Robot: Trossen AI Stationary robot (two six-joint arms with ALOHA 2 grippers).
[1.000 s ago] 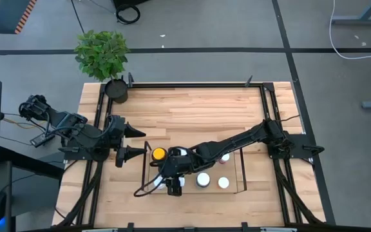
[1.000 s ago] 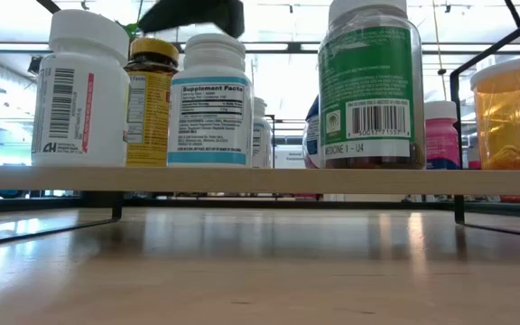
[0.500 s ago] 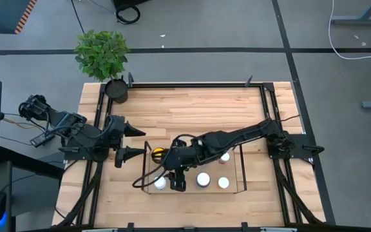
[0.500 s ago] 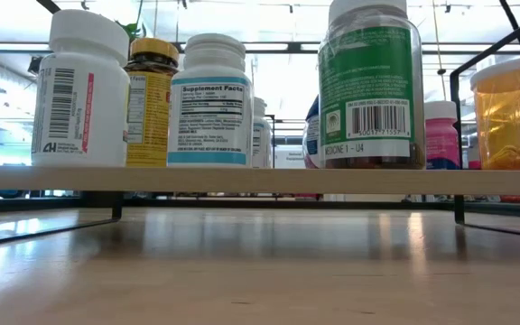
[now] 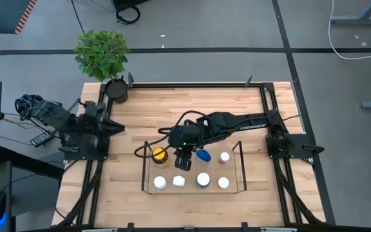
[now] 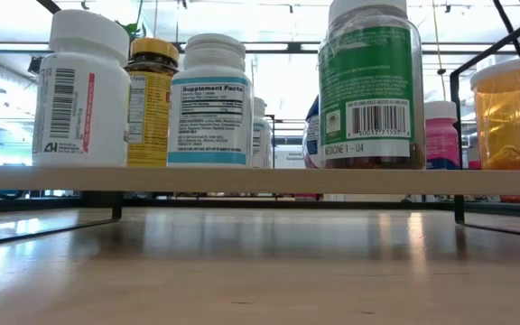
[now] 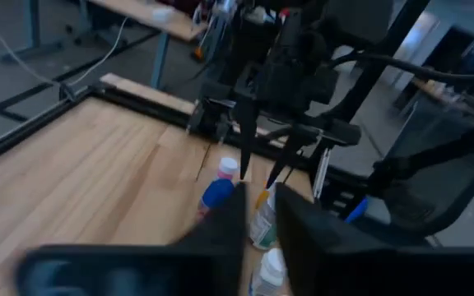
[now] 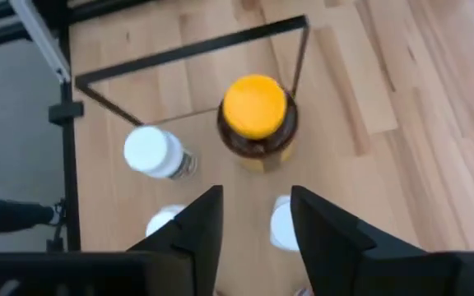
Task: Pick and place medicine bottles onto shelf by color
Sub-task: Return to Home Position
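The wire shelf (image 5: 240,169) stands near the table's front, with several medicine bottles upright on their bases on it. In its far row are an amber yellow-lidded jar (image 5: 159,154), a blue-capped bottle (image 5: 203,155) and a pink-capped one (image 5: 224,156). White-capped bottles (image 5: 179,181) fill the near row. My right gripper (image 5: 183,162) hovers open above the shelf, between the yellow jar (image 8: 255,115) and the blue-capped bottle, with nothing between its fingers (image 8: 256,201). My left gripper (image 5: 116,127) waits over the table's left edge, its fingers (image 7: 259,205) drawn close together and holding nothing.
A potted green plant (image 5: 102,55) stands at the table's far left corner. The black table frame (image 5: 263,103) runs along the edges. Bare wood lies between the shelf and the far edge. The low view shows the bottles (image 6: 210,99) in a row on the shelf board (image 6: 260,181).
My right gripper has risen from the white-capped bottles in the shelf's near row and gone toward the far edge; it now hangs over the far row. Those bottles stay upright on the shelf. My left gripper has drawn back toward the table's left edge and shut.
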